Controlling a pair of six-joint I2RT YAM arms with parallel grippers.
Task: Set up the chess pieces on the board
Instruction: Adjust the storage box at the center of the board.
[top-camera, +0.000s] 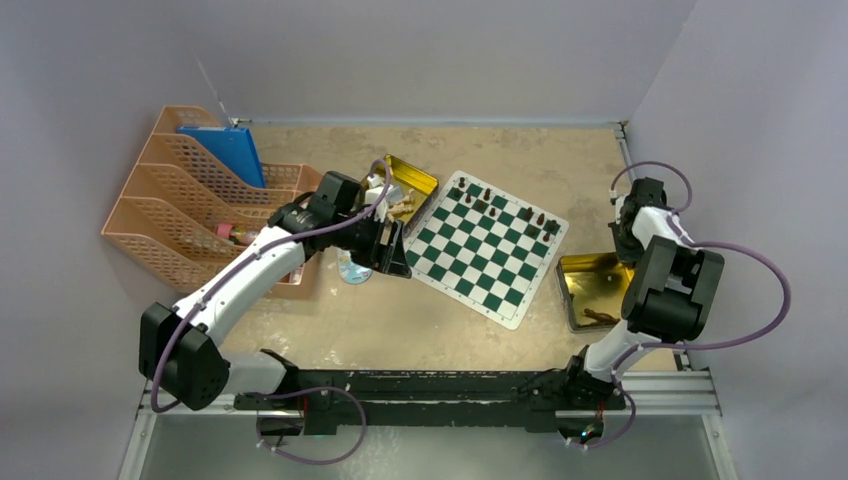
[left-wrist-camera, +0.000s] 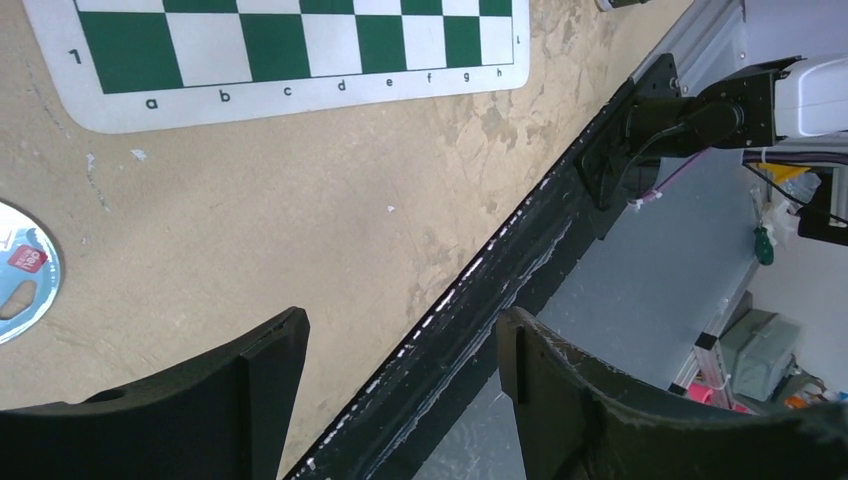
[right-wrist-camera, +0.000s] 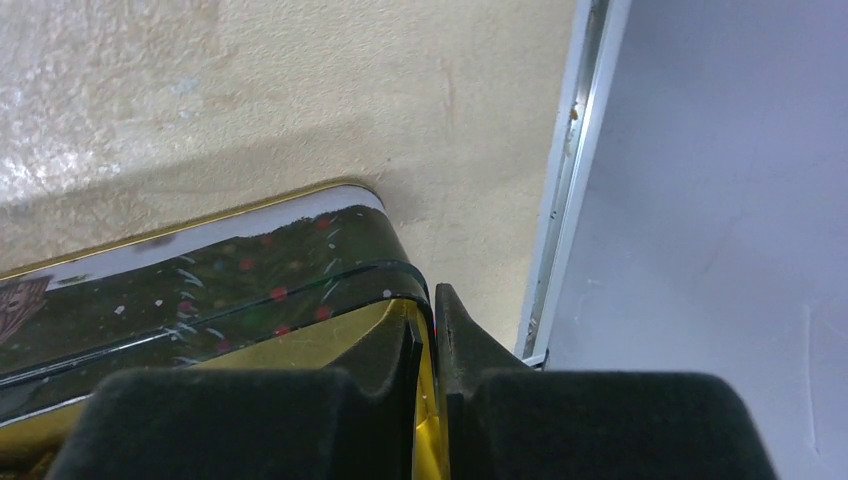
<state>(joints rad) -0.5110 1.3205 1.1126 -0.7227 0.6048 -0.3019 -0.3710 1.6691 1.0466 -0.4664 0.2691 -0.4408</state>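
Right hand (right-wrist-camera: 431, 330) pinches the wall of the gold tin (right-wrist-camera: 250, 275)
Left hand (left-wrist-camera: 400, 320) gapes wide, empty (just beside the board (left-wrist-camera: 300, 45)).

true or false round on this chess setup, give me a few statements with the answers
1. The left fingers are open with nothing between them. True.
2. The right fingers hold a chess piece. False: they pinch the wall of the gold tin.
3. Dark pieces stand along the far edge of the board. True.
4. Every row of the board is filled. False: the near rows are bare.
5. The left fingers hang over the middle of the board. False: they are off its edge, over the table.
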